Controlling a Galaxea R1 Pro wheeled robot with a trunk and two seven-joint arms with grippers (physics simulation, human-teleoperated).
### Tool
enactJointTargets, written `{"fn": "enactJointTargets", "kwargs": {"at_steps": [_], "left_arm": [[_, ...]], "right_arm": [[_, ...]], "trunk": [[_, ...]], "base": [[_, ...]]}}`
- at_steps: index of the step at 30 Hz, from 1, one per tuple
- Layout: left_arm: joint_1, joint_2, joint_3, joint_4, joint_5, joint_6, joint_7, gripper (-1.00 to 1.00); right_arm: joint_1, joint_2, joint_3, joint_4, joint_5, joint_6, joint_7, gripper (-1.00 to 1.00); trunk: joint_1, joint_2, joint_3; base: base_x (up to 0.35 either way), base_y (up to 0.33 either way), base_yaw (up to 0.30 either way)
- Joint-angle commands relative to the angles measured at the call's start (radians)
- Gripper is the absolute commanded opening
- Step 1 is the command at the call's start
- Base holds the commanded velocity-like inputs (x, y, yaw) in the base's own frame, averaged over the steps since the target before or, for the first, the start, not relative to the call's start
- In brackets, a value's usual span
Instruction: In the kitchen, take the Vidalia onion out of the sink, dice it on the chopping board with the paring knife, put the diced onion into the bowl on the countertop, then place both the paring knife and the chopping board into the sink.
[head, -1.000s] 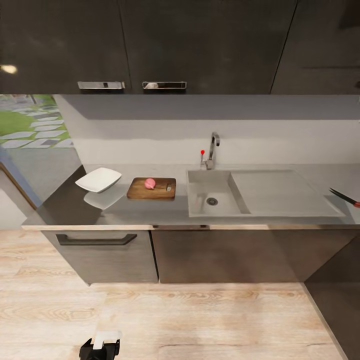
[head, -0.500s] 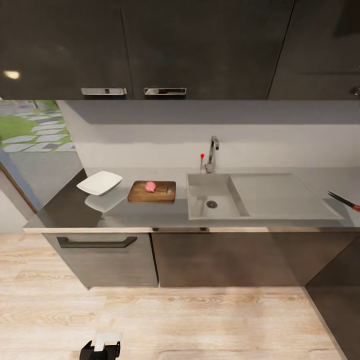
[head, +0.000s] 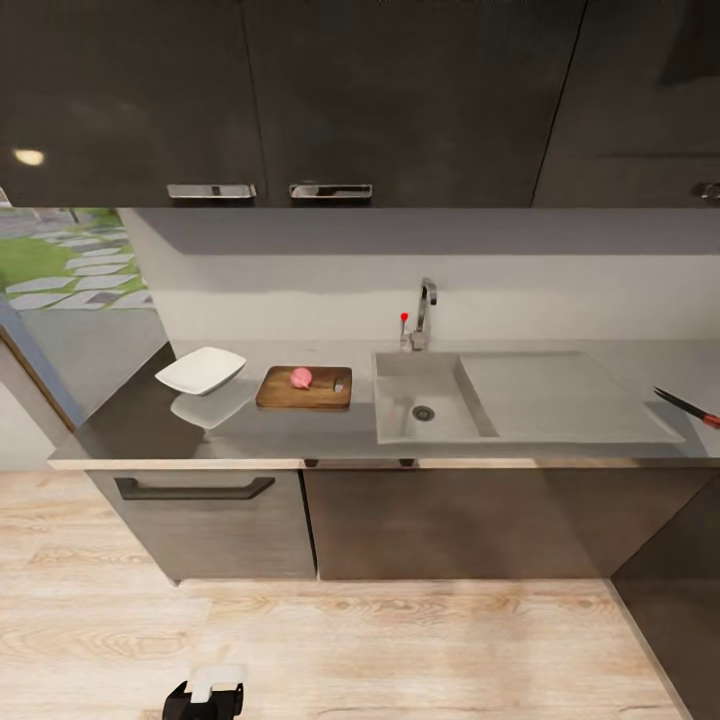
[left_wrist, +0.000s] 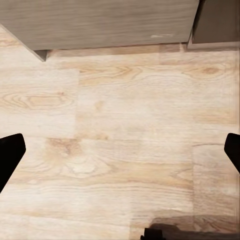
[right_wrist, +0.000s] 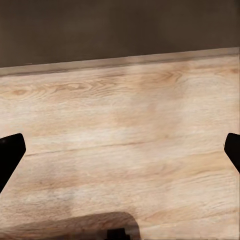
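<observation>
We stand off countertop (head: 300, 430); Vidalia onion (head: 300, 376) on chopping board (head: 304, 388). Both grippers spread, empty (over floor). Fetch paring knife (head: 686, 405) first.

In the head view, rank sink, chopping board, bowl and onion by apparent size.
Largest to smallest:
1. sink
2. chopping board and bowl, which look too alike to rank
3. Vidalia onion, resting on the board

nothing to read here tbh. no words, labels, brand marks or numbers on the counter (head: 300, 432), the cabinet doors above it, the drawer fronts below it, or anything sitting on it. the wood floor in both wrist views is plain grain too, no markings at all.
</observation>
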Motion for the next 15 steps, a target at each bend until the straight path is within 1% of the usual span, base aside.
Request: {"fn": "enactJointTargets", "kwargs": {"at_steps": [1, 7, 13, 15], "left_arm": [[-0.001, 0.001, -0.009, -0.003, 0.007, -0.004, 0.004, 1.00], [-0.001, 0.002, -0.009, -0.002, 0.007, -0.003, -0.001, 1.00], [-0.001, 0.002, -0.009, -0.002, 0.007, -0.002, -0.002, 1.00], [-0.001, 0.002, -0.009, -0.001, 0.007, -0.002, -0.002, 1.00]], "right_arm": [[0.000, -0.001, 0.009, 0.017, -0.008, -0.001, -0.008, 1.00], [0.000, 0.000, 0.007, 0.178, -0.013, 0.000, -0.008, 1.00], [0.000, 0.000, 0.009, 0.226, -0.012, 0.004, -0.008, 1.00], [0.000, 0.001, 0.010, 0.277, -0.012, 0.005, -0.007, 1.00]], "trunk": [[0.001, -0.002, -0.002], [0.001, -0.002, -0.001], [0.001, -0.002, -0.001], [0.001, -0.002, -0.001]], "base": [[0.000, 0.000, 0.000], [0.000, 0.000, 0.000], [0.000, 0.000, 0.000], [0.000, 0.000, 0.000]]}}
